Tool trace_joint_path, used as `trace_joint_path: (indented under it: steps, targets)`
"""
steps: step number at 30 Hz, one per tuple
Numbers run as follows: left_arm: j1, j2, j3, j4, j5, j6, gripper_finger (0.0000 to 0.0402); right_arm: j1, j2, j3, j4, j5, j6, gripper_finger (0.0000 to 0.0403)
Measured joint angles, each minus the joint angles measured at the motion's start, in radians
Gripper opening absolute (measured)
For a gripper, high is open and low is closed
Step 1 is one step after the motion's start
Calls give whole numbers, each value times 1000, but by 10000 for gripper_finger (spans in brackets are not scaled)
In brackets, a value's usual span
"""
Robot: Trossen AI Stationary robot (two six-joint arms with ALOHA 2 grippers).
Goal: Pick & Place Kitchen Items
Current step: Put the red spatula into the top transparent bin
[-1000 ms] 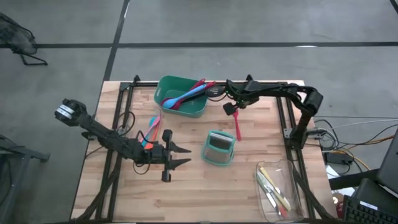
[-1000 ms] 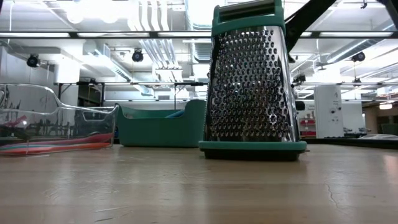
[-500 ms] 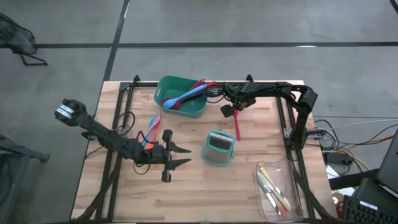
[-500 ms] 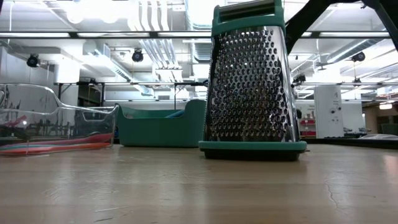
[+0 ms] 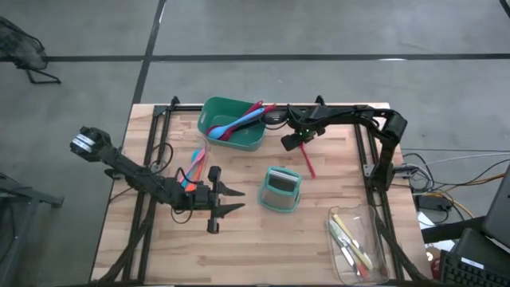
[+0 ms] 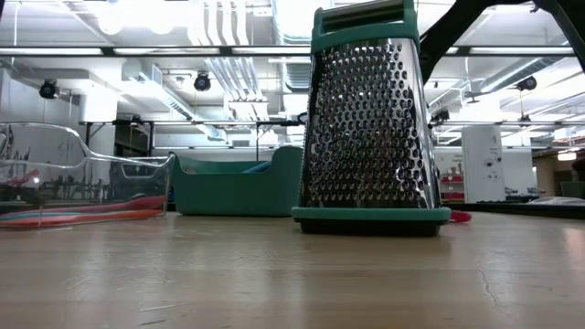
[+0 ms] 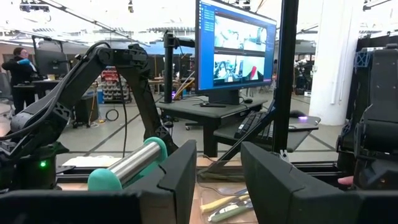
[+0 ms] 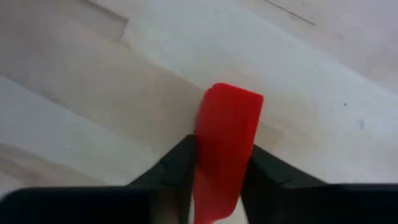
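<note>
- Wooden planks make up the tabletop (image 5: 239,231), ringed by a dark frame, with grey floor beyond it.
- Right fingers (image 8: 219,163) have gone from spread wide a second ago to pinching a red spatula (image 8: 225,140); its flat red end pokes out just past the fingertips, with one dark finger (image 8: 171,169) pressed on each side.
- From above, the spatula's handle (image 5: 307,163) now slants away from the right fingers (image 5: 296,139), where half a second ago it lay straighter on the wood; it looks nudged or starting to lift.
- At tabletop height, a small red tip (image 6: 460,217) shows beside the grater (image 6: 370,128) that was not there before, which fits the spatula having shifted.
- My reading: the grasp is just made, so the pick half of this item is nearly done and the carry comes next, likely toward the green tub (image 5: 233,122) just beside the right fingers, where a blue spoon (image 5: 239,123) and red spoons already lie.
- Left fingers (image 5: 231,199) hang spread and empty, unchanged, with three small spatulas (image 5: 191,171) lying just behind them.
- Clear tray (image 5: 358,243) with pale-handled tools sits well apart from both.
</note>
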Motion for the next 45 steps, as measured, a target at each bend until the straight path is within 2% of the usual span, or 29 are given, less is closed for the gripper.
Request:
trace_joint_path:
  steps: [5,10,16,24,26,30,35,40,45]
  targets:
    - [0,0,0,-1,0,-13,133,2,-7,3,-3,-9,-46,23]
    - [0,0,0,-14,0,-13,133,2,-38,8,-55,-11,-91,22]
    - [0,0,-1,-25,-2,3,133,1,-144,19,-87,2,-123,20]
    - [0,0,-1,-27,-2,-5,133,6,-405,31,-74,6,-112,19]
    - [0,0,-1,-28,-2,-10,133,7,-487,32,-27,7,-117,19]
    - [1,0,-1,-33,-3,-10,133,43,-627,30,117,8,-227,19]
    - [3,0,-1,-32,-4,-10,133,177,-734,13,445,4,-306,20]
    - [6,0,-1,-34,-4,-13,133,338,-737,6,738,-66,-349,21]
    - [6,0,-2,-45,-16,-4,133,518,-657,4,912,-104,-441,21]
